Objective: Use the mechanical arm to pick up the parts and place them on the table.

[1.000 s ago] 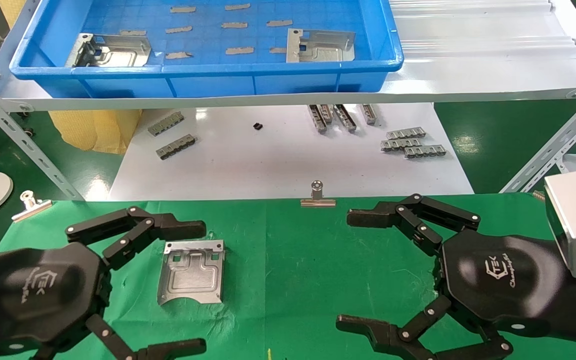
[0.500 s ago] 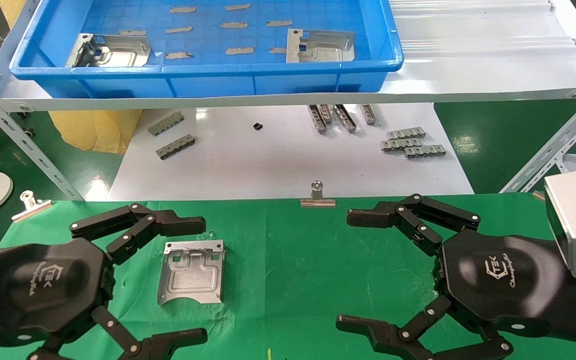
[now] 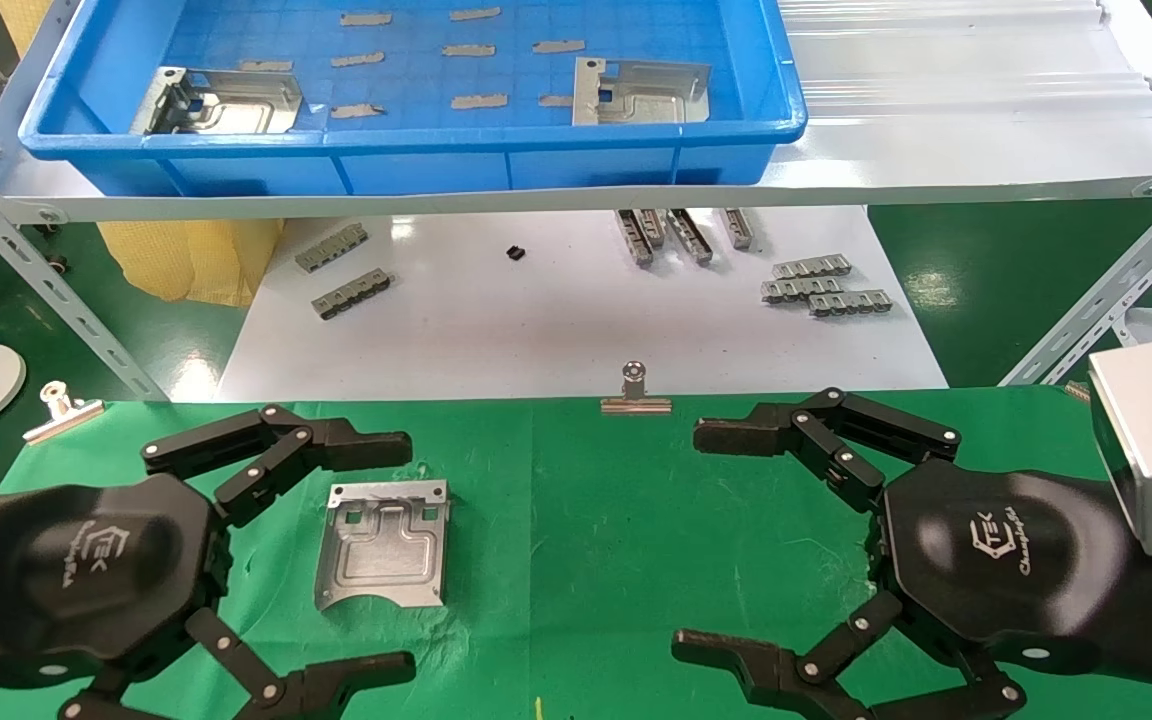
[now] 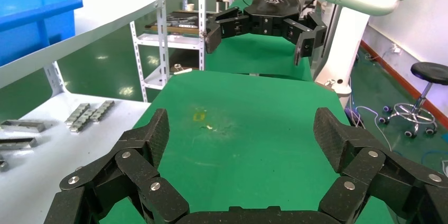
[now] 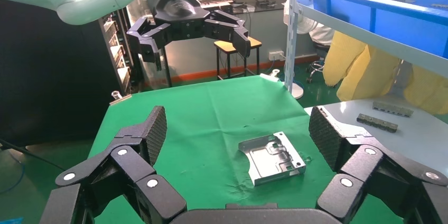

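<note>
One silver part (image 3: 383,545) lies flat on the green table (image 3: 586,520); the right wrist view shows it as well (image 5: 272,158). My left gripper (image 3: 398,560) hovers open over the table's left side, fingers spread to either side of that part and touching nothing. Its own view (image 4: 243,134) holds only bare cloth between the fingers. On the right, my right gripper (image 3: 696,541) stays open and empty, also in its own view (image 5: 239,131). Two more parts (image 3: 221,100) (image 3: 641,92) rest in the blue tray (image 3: 416,135) on the raised shelf.
Beyond the table's far edge a white board (image 3: 556,320) carries several grey slotted strips (image 3: 826,285). Binder clips (image 3: 636,395) (image 3: 61,410) grip the cloth edge. Slanted metal shelf struts (image 3: 46,290) (image 3: 1106,290) flank the board.
My left gripper has shifted slightly up and to the right in the head view, still open. The part on the cloth and the right arm have not moved.
</note>
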